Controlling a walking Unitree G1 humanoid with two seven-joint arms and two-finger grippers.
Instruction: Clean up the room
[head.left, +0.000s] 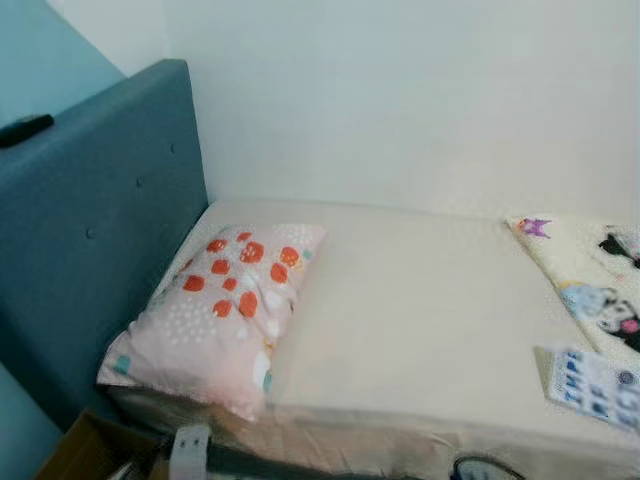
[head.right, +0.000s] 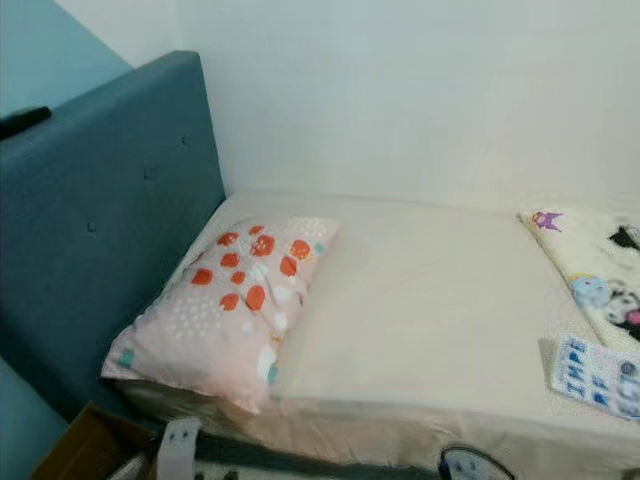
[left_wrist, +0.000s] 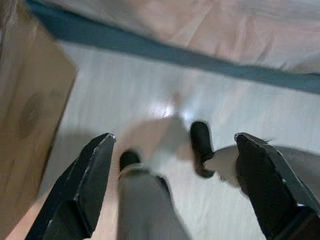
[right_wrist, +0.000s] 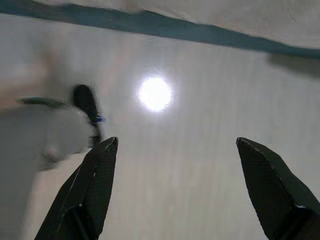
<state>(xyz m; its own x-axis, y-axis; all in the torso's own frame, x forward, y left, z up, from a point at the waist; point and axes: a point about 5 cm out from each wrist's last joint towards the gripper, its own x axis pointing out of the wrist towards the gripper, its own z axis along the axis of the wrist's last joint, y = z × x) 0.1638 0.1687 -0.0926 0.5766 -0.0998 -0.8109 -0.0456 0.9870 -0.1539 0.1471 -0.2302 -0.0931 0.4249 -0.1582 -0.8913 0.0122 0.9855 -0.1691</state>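
A bed with a cream sheet (head.left: 420, 310) stands before me against a white wall. A pink pillow (head.left: 225, 305) with orange spots lies at its head, beside the blue padded headboard (head.left: 90, 230). A cartoon-print blanket (head.left: 600, 280) is bunched at the right, with a white printed packet (head.left: 595, 385) near the bed's front edge. My left gripper (left_wrist: 175, 175) hangs open over the pale floor above my own feet. My right gripper (right_wrist: 175, 180) hangs open over the shiny floor (right_wrist: 200, 165).
A cardboard box (head.left: 90, 450) sits on the floor at the bed's left corner, also in the left wrist view as the cardboard box (left_wrist: 27, 110). A dark object (head.left: 25, 128) rests on top of the headboard. The blue bed base (right_wrist: 150, 22) runs along the floor.
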